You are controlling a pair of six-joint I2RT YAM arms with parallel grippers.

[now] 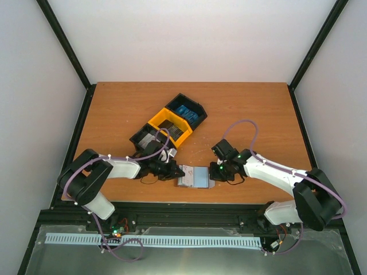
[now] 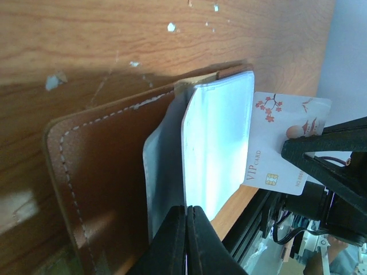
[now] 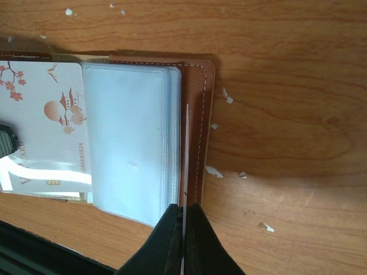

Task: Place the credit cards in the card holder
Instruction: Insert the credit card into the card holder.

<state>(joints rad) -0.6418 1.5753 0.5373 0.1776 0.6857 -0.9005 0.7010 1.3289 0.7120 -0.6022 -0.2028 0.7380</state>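
My left gripper [image 2: 186,212] is pinched shut on a pale plastic sleeve [image 2: 218,149] of the brown leather folding card holder [image 2: 97,172]. A white blossom-print credit card [image 2: 287,137] is at its right side, only partly in, and my right gripper is on it. My right gripper [image 3: 183,209] is clamped on that card's edge, I think. Next up, I reckon: push that card home.

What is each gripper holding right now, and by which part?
The left gripper is shut on the edge of a clear sleeve of the card holder. The right gripper pinches a thin sheet seen edge-on beside the stitched cover, probably a credit card.
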